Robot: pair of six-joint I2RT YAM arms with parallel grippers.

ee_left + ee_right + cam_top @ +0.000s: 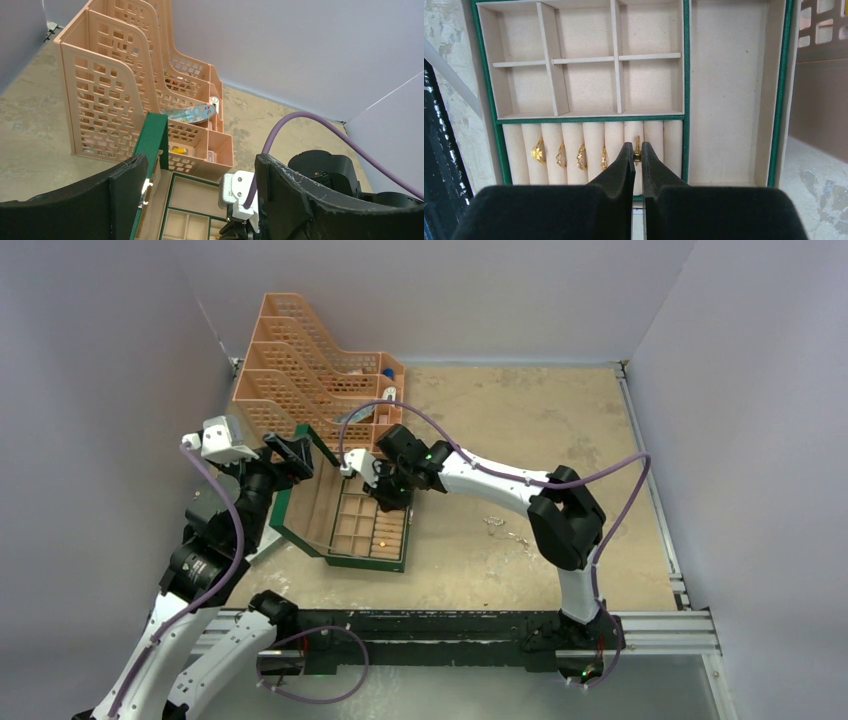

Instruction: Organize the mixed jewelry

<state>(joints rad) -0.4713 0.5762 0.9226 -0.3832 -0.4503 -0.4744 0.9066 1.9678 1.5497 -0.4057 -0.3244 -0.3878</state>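
Note:
Seen from my right wrist, the open green jewelry box [687,75] lies below with beige compartments and a row of ring rolls. Several gold rings [538,151] sit in the slots on the left. My right gripper [637,145] is shut on another gold ring [637,139], held upright in a slot near the right end of the rolls. From above, that gripper [385,498] hangs over the box [365,562]. My left gripper [300,455] is open at the raised lid. The lid's edge [152,135] stands just inside my left finger [125,195].
A peach file organizer [300,370] stands right behind the box, with small items in its front bins [192,112]. A few small pale pieces [497,524] lie on the table to the right of the box. Grey walls close in on three sides.

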